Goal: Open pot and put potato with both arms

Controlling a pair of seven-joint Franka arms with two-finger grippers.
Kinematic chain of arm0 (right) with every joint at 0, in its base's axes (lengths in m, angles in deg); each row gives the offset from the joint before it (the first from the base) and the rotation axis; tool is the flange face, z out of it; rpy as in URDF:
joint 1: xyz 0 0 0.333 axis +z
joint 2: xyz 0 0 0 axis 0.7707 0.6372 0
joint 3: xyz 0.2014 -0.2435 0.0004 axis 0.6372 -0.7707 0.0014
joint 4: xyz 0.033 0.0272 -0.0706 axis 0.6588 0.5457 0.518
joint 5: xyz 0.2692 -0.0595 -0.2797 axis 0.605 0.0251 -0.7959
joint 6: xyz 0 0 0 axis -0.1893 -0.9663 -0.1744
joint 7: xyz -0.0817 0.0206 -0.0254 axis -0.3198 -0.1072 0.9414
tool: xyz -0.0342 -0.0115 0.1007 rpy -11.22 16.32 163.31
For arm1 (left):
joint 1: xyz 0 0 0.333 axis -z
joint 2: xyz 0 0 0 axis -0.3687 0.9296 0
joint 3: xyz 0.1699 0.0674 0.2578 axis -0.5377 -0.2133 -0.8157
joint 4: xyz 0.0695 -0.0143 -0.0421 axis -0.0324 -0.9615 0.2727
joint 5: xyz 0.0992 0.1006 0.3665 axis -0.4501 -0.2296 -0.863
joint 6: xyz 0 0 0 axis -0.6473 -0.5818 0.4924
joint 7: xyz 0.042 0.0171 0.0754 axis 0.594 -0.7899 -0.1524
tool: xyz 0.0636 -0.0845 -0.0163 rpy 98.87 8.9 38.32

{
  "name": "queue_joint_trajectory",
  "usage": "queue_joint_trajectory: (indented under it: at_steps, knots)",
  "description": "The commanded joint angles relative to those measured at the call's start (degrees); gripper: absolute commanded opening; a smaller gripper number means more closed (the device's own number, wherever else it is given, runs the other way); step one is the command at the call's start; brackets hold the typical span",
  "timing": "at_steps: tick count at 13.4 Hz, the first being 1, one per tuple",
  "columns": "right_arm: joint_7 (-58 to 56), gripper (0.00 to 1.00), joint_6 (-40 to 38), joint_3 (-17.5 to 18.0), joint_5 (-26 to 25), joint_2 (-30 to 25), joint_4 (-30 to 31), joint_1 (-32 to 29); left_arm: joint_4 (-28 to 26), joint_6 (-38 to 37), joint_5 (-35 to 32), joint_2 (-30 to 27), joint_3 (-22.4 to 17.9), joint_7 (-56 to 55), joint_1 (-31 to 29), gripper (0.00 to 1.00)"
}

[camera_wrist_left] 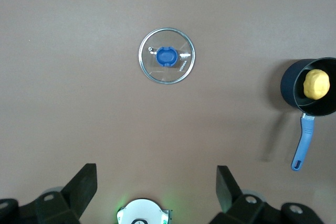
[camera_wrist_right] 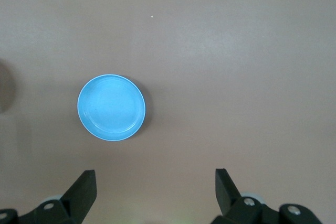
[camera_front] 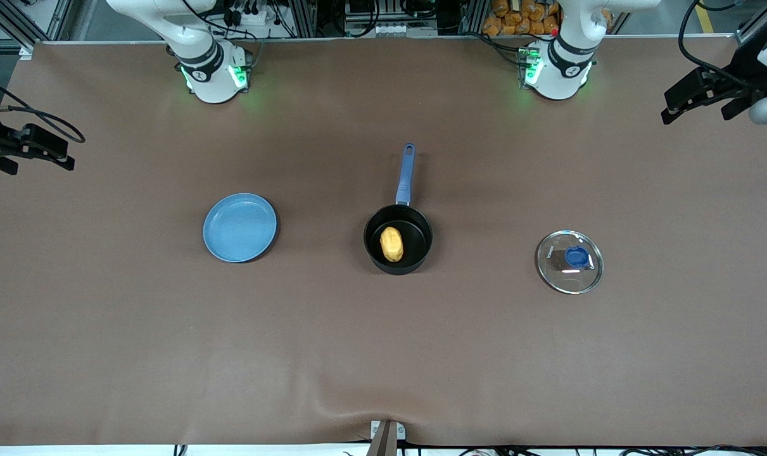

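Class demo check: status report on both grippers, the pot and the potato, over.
Left gripper open, right gripper open, both raised at the table's ends. Potato in the pot; lid off, on the table. Nothing obstructing.

The front view looks down from high across the whole bench (camera_front: 383, 354), facing both arms' bases. The left wrist view looks straight down from well above, sharing the lid (camera_wrist_left: 167, 56) and pot (camera_wrist_left: 310, 87) with it. The right wrist view, equally high, shares only the plate (camera_wrist_right: 112, 107).
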Motion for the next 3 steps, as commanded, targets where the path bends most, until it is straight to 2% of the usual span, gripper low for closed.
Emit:
queue_joint_trajectory:
  at_steps: [1,3]
  knots:
    - [-0.6,1.0,0.3,0.1,-0.3,-1.0,0.0,-0.2,1.8,0.0,-1.2,1.4,0.0,1.3,-0.1,1.0]
    - [-0.6,1.0,0.7,0.0,0.2,-1.0,-0.3,-0.4,1.8,0.0,-0.9,1.3,0.2,1.4,0.0,1.0]
